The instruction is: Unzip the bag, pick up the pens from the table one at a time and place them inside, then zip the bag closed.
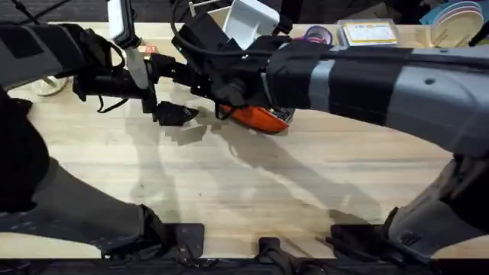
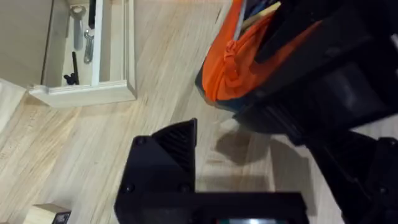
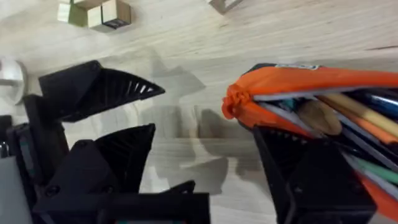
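The table [image 1: 252, 191], a light plank surface, is seen bare across its near half in the overhead view, crossed by the shadows of both arms. Farther in, near the middle, the bag [image 1: 260, 118] is found — an orange pouch lying on the wood, largely covered by the right arm reaching across from the lower right. In the right wrist view the bag's [image 3: 298, 84] mouth is seen unzipped, and pens [image 3: 354, 112] are packed inside it, a tan one among orange, green and blue sticks. One black finger of the right gripper [image 3: 205, 174] is set against the bag's open end, the other stands off to the side; the fingers are apart, with nothing clamped between them. The left gripper [image 1: 174, 114] is placed just beside the bag, over bare wood — its fingers are wide apart. Beyond, a white tray [image 2: 87, 50] holding small tools is seen.
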Robot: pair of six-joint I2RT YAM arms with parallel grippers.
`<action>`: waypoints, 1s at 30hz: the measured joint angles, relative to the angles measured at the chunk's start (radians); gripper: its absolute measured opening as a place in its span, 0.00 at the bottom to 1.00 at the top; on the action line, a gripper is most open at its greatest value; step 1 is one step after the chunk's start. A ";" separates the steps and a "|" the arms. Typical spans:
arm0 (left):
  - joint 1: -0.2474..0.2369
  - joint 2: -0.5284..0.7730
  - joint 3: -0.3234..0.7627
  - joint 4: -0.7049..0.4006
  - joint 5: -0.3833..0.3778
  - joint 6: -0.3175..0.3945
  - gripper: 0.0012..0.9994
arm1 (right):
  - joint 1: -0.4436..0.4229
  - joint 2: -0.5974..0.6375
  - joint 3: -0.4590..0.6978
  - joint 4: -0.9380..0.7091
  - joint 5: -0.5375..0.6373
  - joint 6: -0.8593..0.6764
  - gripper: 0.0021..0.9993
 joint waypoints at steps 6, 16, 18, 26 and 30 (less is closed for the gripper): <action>0.000 0.000 0.000 0.000 0.000 0.000 0.99 | -0.022 0.036 0.000 0.008 0.003 0.026 0.88; 0.000 0.000 0.000 0.000 0.000 0.000 0.99 | -0.046 0.052 0.000 0.004 0.021 0.073 0.63; 0.000 0.000 0.000 0.000 0.000 0.000 0.99 | -0.049 0.059 0.000 -0.002 0.026 0.077 0.56; 0.000 0.000 0.000 0.000 0.000 0.000 0.99 | -0.050 0.063 0.000 -0.007 0.030 0.077 0.41; 0.000 0.000 0.000 0.000 0.000 0.000 0.99 | -0.050 0.063 0.000 -0.008 0.032 0.080 0.26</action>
